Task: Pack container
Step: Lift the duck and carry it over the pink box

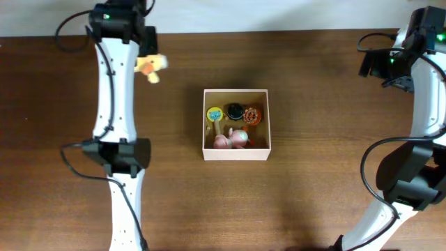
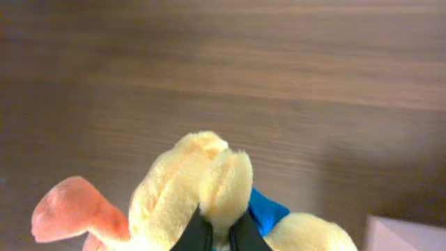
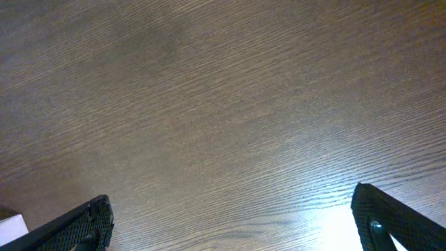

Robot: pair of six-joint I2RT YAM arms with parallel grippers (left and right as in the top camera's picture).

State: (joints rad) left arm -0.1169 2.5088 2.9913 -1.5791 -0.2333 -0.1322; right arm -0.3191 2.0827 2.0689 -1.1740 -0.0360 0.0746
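Left hand (image 2: pixel 221 236) clenched on a yellow plush toy (image 2: pixel 202 188), held above the table (image 1: pixel 313 104), likely for carrying to the container (image 1: pixel 235 154); right hand (image 3: pixel 235 223) released, parked well aside.

Our left arm (image 1: pixel 111 90) reaches to the far left, left end effector (image 2: pixel 221 237) pinched tight on a yellow plush toy (image 2: pixel 188 181). Our right arm (image 1: pixel 426 104) stands far right, right end effector (image 3: pixel 237 223) spread wide.

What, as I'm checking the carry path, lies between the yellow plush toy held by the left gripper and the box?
Nothing: the overhead view shows only bare wooden table between the plush toy and the box.
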